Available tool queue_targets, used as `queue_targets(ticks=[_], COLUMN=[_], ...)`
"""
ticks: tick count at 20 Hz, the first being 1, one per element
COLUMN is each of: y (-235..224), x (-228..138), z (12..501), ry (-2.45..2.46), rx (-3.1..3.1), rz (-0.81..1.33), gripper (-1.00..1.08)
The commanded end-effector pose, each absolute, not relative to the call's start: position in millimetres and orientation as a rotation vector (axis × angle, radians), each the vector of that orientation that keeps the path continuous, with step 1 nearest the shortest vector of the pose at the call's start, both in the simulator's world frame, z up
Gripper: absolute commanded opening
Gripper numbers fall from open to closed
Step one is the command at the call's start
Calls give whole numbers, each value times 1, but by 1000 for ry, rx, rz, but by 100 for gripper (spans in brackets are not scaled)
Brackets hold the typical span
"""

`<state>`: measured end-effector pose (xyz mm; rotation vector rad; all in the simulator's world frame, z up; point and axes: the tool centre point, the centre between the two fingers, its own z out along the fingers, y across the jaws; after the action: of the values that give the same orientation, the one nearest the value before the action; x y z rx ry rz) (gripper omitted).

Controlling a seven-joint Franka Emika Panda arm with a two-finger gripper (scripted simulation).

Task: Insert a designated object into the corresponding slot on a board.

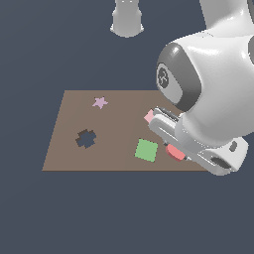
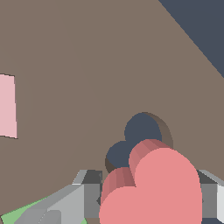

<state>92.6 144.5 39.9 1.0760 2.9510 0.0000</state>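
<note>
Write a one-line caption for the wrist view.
Gripper holding the red heart block just above the heart-shaped slot in the brown board.

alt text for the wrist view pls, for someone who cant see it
A salmon-red heart block fills the foreground, held between the grey gripper fingers just above a dark heart-shaped slot in the brown board. A pale pink tile and a sliver of green piece show at the frame's edges.

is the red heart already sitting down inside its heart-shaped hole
No: in the wrist view the red heart is clamped between the gripper fingers above the board, with the heart-shaped hole partly uncovered beyond it.
</note>
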Motion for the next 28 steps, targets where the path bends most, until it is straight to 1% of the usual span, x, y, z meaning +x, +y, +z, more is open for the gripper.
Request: queue_targets(ticks=[1, 9, 18, 23, 24, 28], y=[149, 157, 157, 156, 156, 156], x=[89, 80, 80, 80, 80, 80], z=[40, 41, 40, 31, 31, 31], ry=[2980, 3024, 3023, 3022, 3022, 3022], rx=[993, 850, 853, 855, 855, 855], rz=[0, -1, -1, -1, -1, -1], gripper=[-100, -100, -100, -100, 100, 100])
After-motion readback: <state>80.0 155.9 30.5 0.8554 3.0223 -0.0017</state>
